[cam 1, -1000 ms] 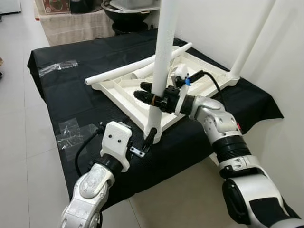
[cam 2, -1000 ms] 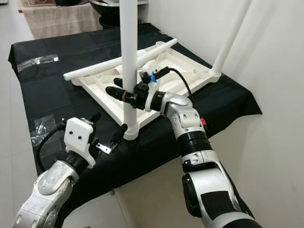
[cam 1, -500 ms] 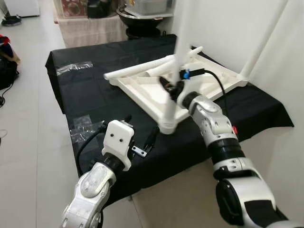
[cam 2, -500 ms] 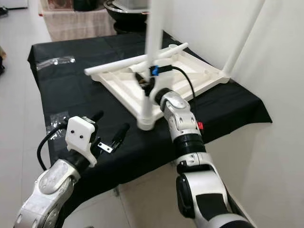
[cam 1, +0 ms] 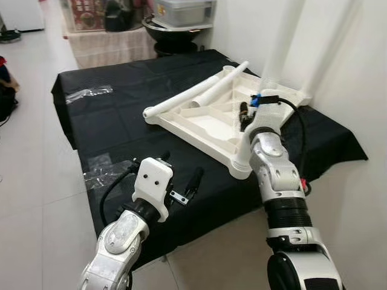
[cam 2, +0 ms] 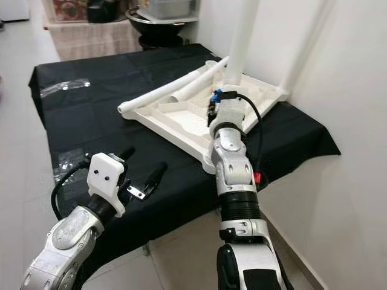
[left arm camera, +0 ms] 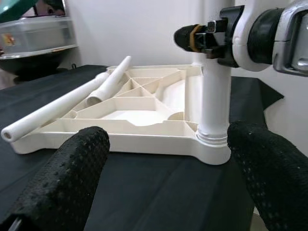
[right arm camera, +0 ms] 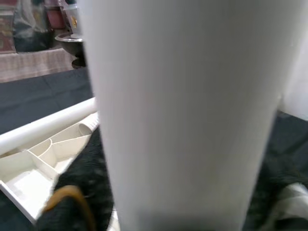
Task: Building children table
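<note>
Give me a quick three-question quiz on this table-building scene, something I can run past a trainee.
1. True or false: the left gripper is shut on a screwdriver.
2. What is the right gripper clamped around? A) the upright leg at the near corner of the upturned tabletop; B) a plastic bag; C) the edge of the cloth.
3. Fill in: ___ loose legs lie across the tabletop.

Key: 1 false, it hovers open above the black cloth; 2 A; 3 two.
</note>
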Available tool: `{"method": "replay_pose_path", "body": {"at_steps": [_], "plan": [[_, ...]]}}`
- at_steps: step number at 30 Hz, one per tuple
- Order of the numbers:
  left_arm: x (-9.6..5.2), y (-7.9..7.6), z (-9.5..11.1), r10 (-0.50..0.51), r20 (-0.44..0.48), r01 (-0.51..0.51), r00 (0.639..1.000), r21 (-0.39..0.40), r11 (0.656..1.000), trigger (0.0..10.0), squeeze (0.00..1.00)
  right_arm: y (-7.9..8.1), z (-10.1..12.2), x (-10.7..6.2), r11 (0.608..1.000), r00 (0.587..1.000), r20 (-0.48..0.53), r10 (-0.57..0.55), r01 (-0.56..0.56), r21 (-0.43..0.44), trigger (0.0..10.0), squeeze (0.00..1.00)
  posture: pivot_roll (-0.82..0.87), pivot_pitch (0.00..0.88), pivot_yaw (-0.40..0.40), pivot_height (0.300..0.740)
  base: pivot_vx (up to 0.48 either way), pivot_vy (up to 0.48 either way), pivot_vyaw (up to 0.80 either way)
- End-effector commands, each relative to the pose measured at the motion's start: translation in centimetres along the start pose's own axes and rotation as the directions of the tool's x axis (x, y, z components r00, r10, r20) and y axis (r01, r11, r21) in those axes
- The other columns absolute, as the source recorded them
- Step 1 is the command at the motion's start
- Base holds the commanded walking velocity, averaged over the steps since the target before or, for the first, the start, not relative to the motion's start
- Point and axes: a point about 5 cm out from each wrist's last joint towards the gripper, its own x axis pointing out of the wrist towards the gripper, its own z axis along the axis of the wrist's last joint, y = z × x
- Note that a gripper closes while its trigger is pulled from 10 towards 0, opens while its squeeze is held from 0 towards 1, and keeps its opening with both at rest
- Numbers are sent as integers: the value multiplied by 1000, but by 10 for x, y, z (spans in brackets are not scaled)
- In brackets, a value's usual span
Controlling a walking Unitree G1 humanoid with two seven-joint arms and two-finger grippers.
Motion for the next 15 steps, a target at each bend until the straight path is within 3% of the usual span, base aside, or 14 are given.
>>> {"method": "replay_pose_path", "body": {"at_steps": [1, 3, 5, 8, 9, 10, 11, 12, 14, 15], "plan": [[-1, -2, -2, -6, -5, 6, 1000, -5, 1000, 10000, 0, -10, -2, 3, 1000, 1000, 8, -12, 12, -19, 10000, 0, 14, 29, -66, 740, 0, 0, 0], [-2, -3, -3, -6, -5, 6, 1000, -6, 1000, 10000, 0, -14, -2, 4, 999, 1000, 12, -16, 17, -37, 10000, 0, 11, 25, -66, 740, 0, 0, 0], [-3, -2, -3, -6, -6, 6, 1000, -4, 1000, 10000, 0, -11, -2, 5, 991, 991, 3, 134, -134, -5, 10000, 0, 15, 18, -69, 740, 0, 0, 0], [-3, -2, -3, -6, -6, 6, 1000, -4, 1000, 10000, 0, -10, -1, 4, 980, 980, 5, 197, -197, 1, 10000, 0, 15, 18, -69, 740, 0, 0, 0], [-3, -2, -3, -6, -6, 6, 1000, -3, 1000, 10000, 0, -7, -4, 2, 942, 942, -18, 334, -334, 21, 10000, 0, 14, 9, -67, 740, 0, 0, 0], [-3, -2, -4, -10, -7, 10, 1000, -2, 1000, 10000, 0, -5, -9, -4, 849, 848, -52, 527, -522, 78, 10000, 0, 15, 6, -68, 740, 0, 0, 0], [-3, -2, -4, -10, -7, 10, 1000, -2, 1000, 10000, 0, -5, -9, -4, 849, 848, -52, 527, -522, 78, 10000, 0, 15, 6, -68, 740, 0, 0, 0], [-3, -3, -3, -16, -6, 16, 1000, 2, 1000, 10000, 0, -6, -11, -12, 727, 725, -67, 686, -676, 123, 10000, 0, 17, 2, -69, 740, 0, 0, 0], [-3, -4, -3, -22, -6, 22, 1000, 4, 1000, 10000, 0, -9, -9, -25, 526, 529, -41, 848, -830, 186, 10000, 0, 17, 0, -72, 740, 0, 0, 0], [-3, -4, -3, -22, -6, 22, 1000, 4, 1000, 10000, 0, -9, -9, -25, 526, 529, -41, 848, -830, 186, 10000, 0, 17, 0, -72, 740, 0, 0, 0]]}}
